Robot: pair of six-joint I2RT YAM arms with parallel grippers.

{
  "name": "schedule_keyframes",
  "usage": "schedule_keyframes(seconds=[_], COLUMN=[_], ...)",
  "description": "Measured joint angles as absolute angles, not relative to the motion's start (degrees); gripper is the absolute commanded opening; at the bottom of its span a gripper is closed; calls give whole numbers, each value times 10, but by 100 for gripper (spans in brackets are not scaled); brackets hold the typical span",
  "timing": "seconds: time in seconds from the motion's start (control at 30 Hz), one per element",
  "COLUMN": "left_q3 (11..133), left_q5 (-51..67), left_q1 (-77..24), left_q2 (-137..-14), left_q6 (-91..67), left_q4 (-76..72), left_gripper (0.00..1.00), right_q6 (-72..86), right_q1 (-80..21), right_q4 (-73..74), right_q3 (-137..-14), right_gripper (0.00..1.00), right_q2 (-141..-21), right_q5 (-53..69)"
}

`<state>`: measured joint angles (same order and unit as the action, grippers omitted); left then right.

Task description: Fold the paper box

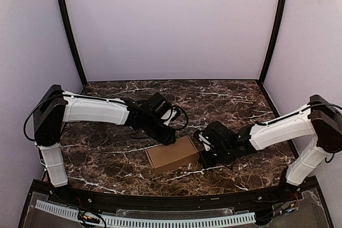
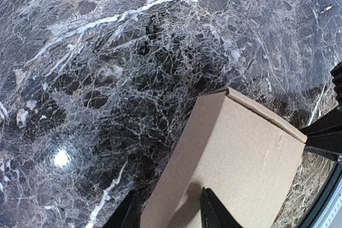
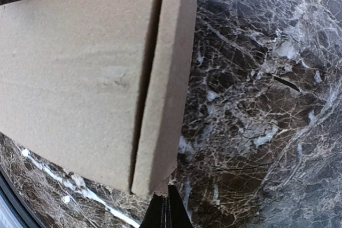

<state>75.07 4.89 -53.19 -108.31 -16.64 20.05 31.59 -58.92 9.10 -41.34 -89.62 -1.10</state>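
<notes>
Brown matte paper box (image 1: 172,154), rectangular, on glossy veined marble table (image 1: 230,100)

Left arm (image 1: 96,109), right arm (image 1: 280,129) extended inward; left fingers (image 2: 131,214) parted; right fingers (image 3: 160,214) together.

lab test booth, plain lilac walls (image 1: 171,25), black poles (image 1: 69,30), marble-patterned table (image 1: 230,92)
</notes>
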Motion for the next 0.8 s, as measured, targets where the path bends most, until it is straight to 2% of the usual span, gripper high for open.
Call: schedule_keyframes(seconds=[0.8], left_q3=[750], left_q5=[86], left_q1=[-526], left_q2=[-1094], left_q6=[-139], left_q4=[176], left_gripper=[31], right_q6=[253], right_q1=[-576], right_q4=[57], right_q3=[-441], right_gripper=[0], right_q2=[-940], right_q5=[-13])
